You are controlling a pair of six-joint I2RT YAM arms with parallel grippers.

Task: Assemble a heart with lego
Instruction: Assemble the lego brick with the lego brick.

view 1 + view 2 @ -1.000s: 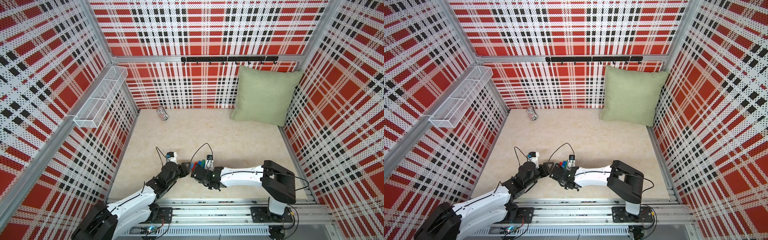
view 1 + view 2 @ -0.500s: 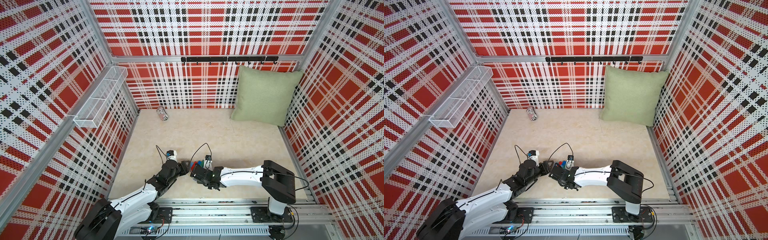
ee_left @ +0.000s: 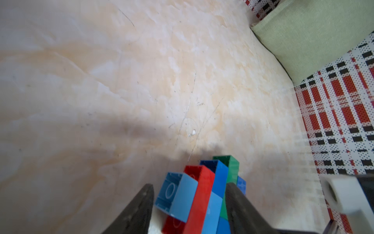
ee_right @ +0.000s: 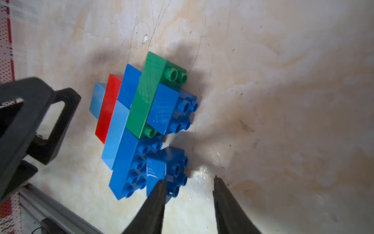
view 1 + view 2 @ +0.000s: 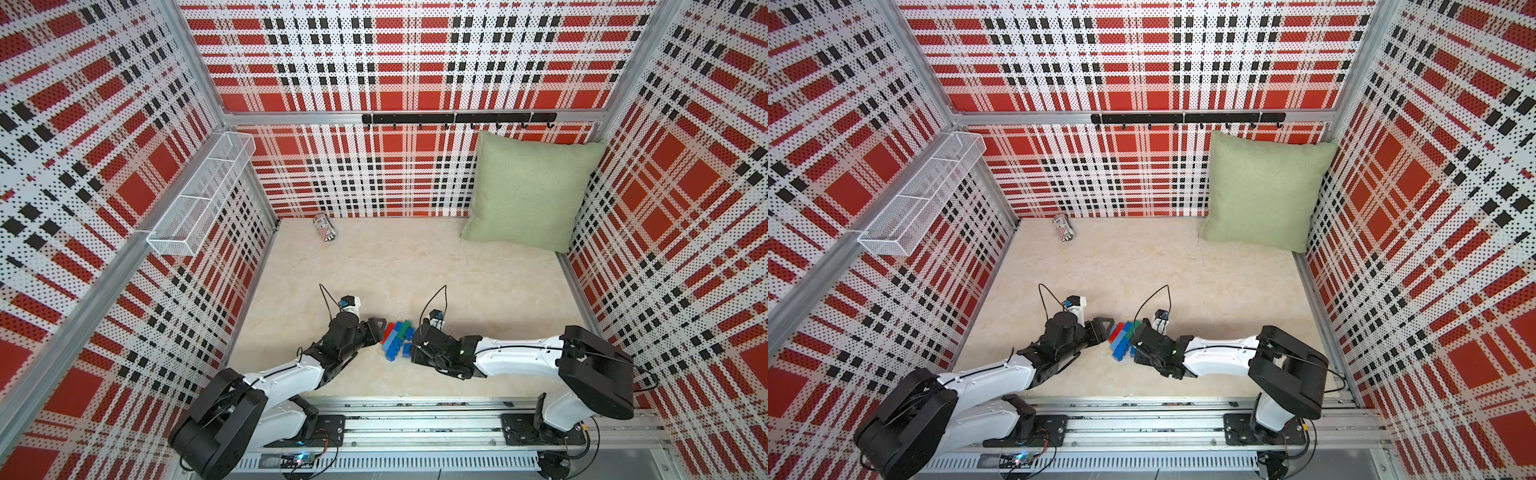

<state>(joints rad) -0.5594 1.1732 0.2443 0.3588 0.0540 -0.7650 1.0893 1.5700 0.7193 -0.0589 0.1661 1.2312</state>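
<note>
My right gripper had just let go. Its jaws, already part open a second earlier, now stood apart over bare counter, one finger just beside the small square blue brick. That brick sat tilted against the studs of the long blue brick at the foot of the heart, a flat, heart-shaped cluster of joined studded plastic bricks, mostly blue with one red and one green strip. The heart lay flat on the counter between my two grippers, its studs facing the right one. I judged the piece delivered but not pressed home, so the heart was close to done yet wanted one more push. My left gripper had hardly shifted. Its jaws stood apart on either side of the heart's red end, with a sliver of counter showing beside the pale blue square brick, which I took for a brace, not a clamp. The counter was a beige, marble-patterned sheet, scratched near the heart. Far beyond the heart, in a top view, a small striped can lay on its side and a sage-green fabric cushion leaned in the corner. Red, black and white plaid perforated walls carried a white wire basket and a black hook rail.
</note>
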